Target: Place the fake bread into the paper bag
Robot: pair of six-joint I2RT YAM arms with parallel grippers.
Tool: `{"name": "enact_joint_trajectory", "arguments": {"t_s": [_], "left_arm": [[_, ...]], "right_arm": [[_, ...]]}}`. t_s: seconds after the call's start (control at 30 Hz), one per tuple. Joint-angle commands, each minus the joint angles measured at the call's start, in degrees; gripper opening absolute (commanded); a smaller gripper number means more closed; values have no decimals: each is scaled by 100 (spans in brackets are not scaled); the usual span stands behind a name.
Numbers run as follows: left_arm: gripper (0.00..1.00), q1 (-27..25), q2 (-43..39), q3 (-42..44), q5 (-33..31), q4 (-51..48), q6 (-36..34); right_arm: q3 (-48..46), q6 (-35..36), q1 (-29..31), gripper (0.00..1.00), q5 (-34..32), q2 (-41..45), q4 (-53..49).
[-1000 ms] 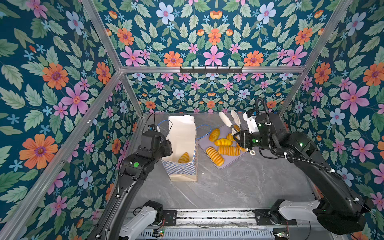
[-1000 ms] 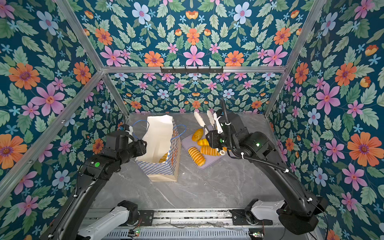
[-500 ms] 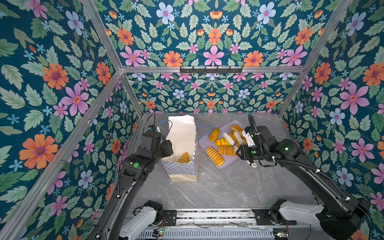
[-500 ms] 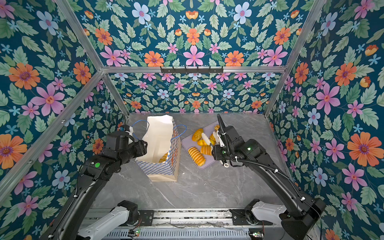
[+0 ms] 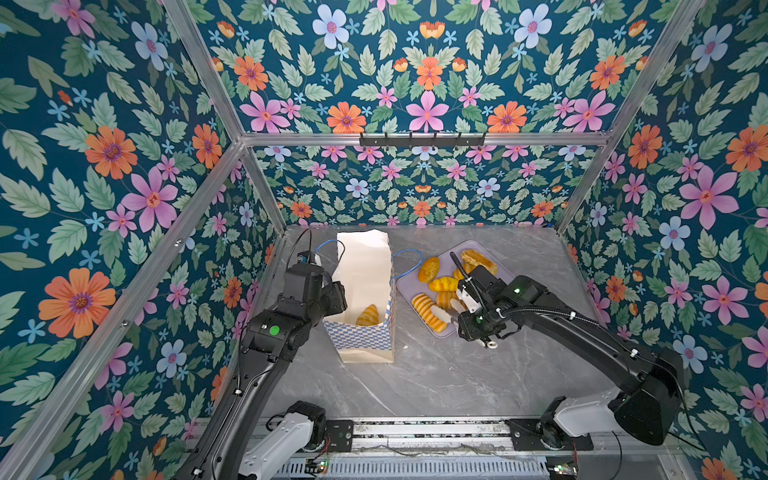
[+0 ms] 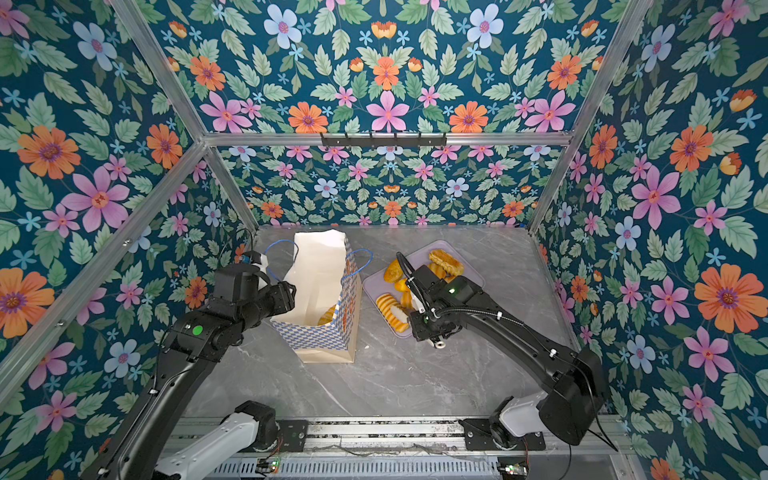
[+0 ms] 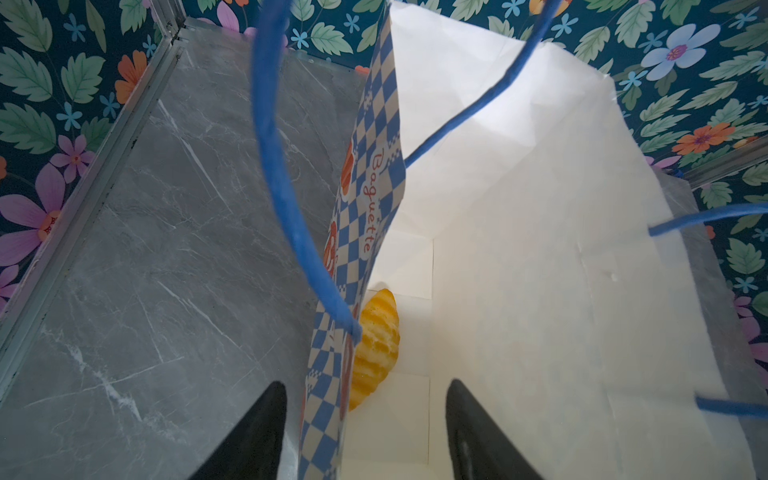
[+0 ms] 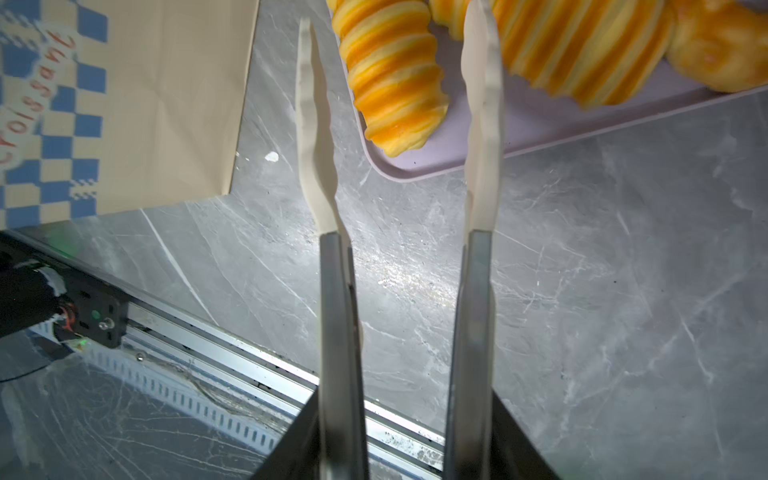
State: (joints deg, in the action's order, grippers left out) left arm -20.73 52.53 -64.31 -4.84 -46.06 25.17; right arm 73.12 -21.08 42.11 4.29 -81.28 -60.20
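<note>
Right gripper [image 8: 399, 54] lowered — now straddling ribbed roll [image 8: 392, 87].

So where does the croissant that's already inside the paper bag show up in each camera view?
Top views: the croissant lies on the floor of the paper bag, behind its checkered front wall; in a top view that wall half hides it.
Left wrist: low in the middle, behind the checkered left wall.
Right wrist: not in it.
Shared landmark: the bag's blue-checkered band, seen in all four.
</note>
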Motion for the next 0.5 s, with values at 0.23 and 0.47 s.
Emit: {"name": "enact_joint_trajectory", "arguments": {"t_s": [0.23, 0.47], "left_arm": [[63, 8, -92, 42, -80, 80, -3], [63, 8, -94, 43, -79, 89, 6]], "right_arm": [[81, 158, 111, 50, -76, -384, -150], [15, 201, 111, 50, -34, -542, -62]]}}
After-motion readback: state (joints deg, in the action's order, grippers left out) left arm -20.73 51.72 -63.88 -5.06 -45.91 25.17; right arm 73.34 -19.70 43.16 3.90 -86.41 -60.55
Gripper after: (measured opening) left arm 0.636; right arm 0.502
